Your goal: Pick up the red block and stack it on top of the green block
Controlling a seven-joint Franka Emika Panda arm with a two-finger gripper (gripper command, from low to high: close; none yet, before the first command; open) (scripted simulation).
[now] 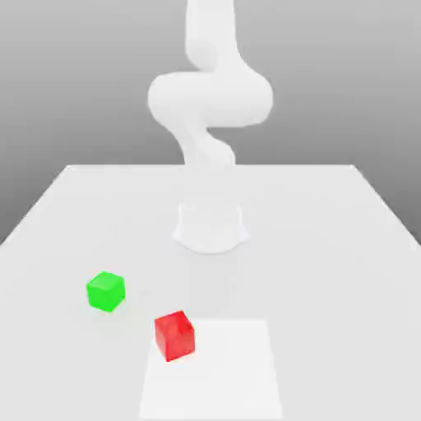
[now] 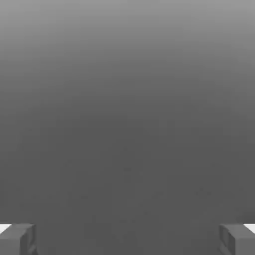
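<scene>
White table seen spread below arm; paler square patch marked at near edge. Arm seen rising from round base at table centre, upper part cut by frame. Tool shown only in hand view: fingers set wide apart, nothing held between, plain grey seen beyond. Green block and red block rested on table, near each other but apart, neither near tool; red block overlapped onto patch corner.

Simulated test bench: plain white table, blank grey backdrop, white robot arm.
</scene>
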